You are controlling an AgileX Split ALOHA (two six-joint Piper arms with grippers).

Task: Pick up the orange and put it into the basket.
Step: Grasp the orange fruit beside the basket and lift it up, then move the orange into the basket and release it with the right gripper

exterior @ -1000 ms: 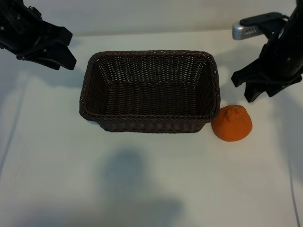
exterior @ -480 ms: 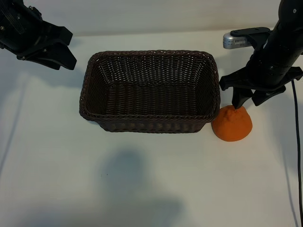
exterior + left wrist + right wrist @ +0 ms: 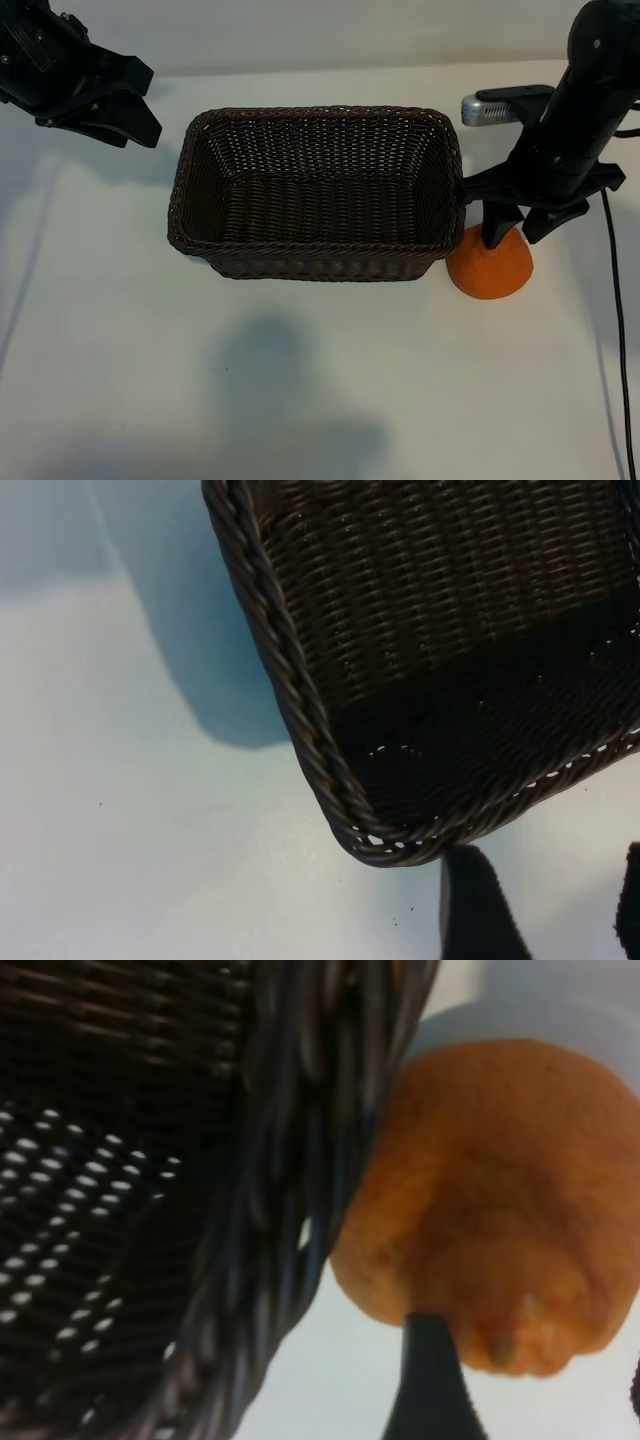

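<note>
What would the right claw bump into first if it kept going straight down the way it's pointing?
Most likely the orange. The right gripper points down right over it, fingers open, one finger already at the fruit's top. The basket rim sits close beside, so it might brush that too.

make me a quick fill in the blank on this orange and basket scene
1. The orange lies on the table, touching the basket's ____ wall.
2. The ____ gripper is lowered over the orange, jaws open.
3. The left gripper hangs beside the basket, holding ____.

Missing words: outer; right; nothing
</note>
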